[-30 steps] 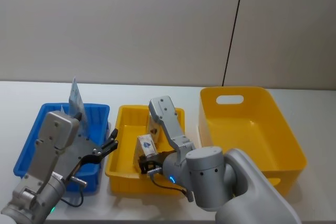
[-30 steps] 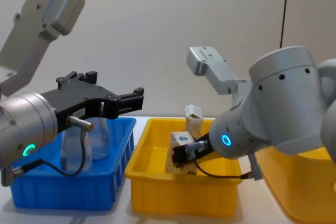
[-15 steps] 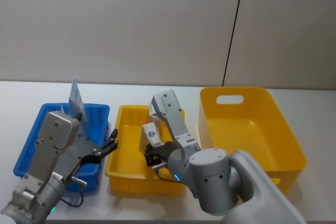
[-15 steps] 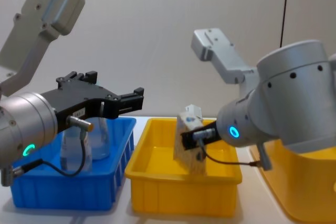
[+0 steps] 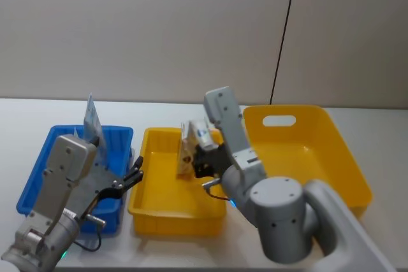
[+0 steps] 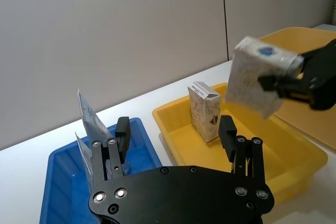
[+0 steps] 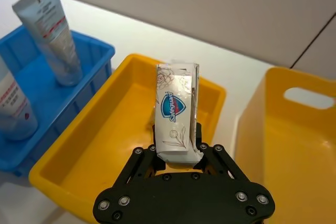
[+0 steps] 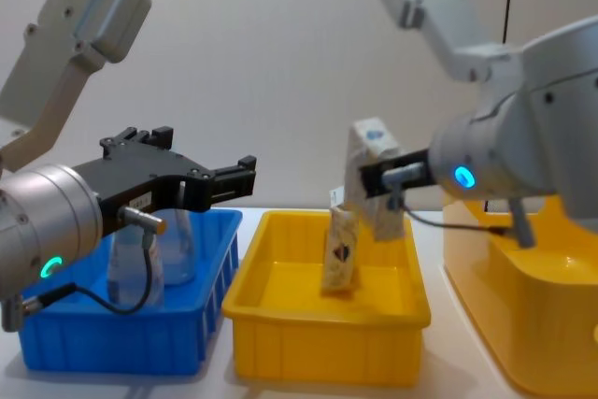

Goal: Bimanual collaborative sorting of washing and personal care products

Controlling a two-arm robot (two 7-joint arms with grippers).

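The right hand [image 8: 391, 175] is carrying the carton [image 8: 364, 158] higher than before, pinching it and needing a steady grip, while the left hand [image 5: 136, 171] is waiting spread open.

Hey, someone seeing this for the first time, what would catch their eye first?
The right gripper holds a whitish carton with a blue logo in the air above the small yellow bin, where a second carton stands upright. The left gripper hangs open by the blue bin, which holds two tubes.
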